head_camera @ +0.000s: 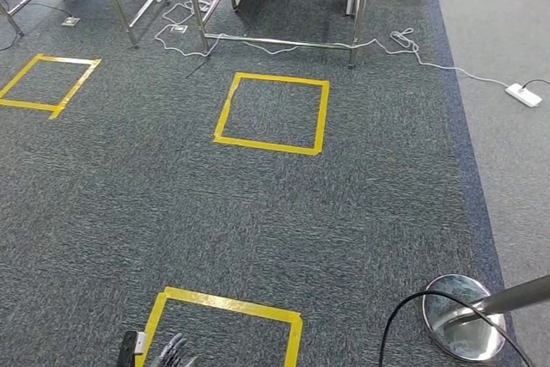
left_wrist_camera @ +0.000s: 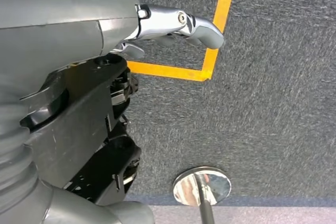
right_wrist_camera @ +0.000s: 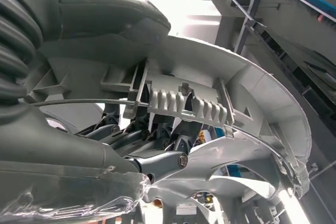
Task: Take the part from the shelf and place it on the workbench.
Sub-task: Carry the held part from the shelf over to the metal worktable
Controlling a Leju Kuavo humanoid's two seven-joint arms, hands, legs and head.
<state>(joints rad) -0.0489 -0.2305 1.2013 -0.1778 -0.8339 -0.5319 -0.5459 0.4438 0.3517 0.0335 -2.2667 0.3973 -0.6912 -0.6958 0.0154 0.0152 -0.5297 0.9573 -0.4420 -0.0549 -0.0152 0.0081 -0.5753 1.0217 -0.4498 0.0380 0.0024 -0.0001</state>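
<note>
In right hand (right_wrist_camera: 158, 161): grey part (right_wrist_camera: 238, 93).

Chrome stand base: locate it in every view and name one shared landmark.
Head view: chrome base, lower right, at the carpet's edge.
Left wrist view: chrome base, at the carpet's edge again.
Right wrist view: absent; right hand holds the grey part.
Shared landmark: nearest yellow tape square.

Grey carpet (head_camera: 162, 212) is marked with yellow tape squares (head_camera: 272, 113). Steel table legs (head_camera: 194, 2) are seen at the far edge, with white cables (head_camera: 415, 49) and a power strip (head_camera: 522, 94) trailed beside them. A chrome round stand base (head_camera: 464, 315) is set at the carpet's near right edge.
</note>
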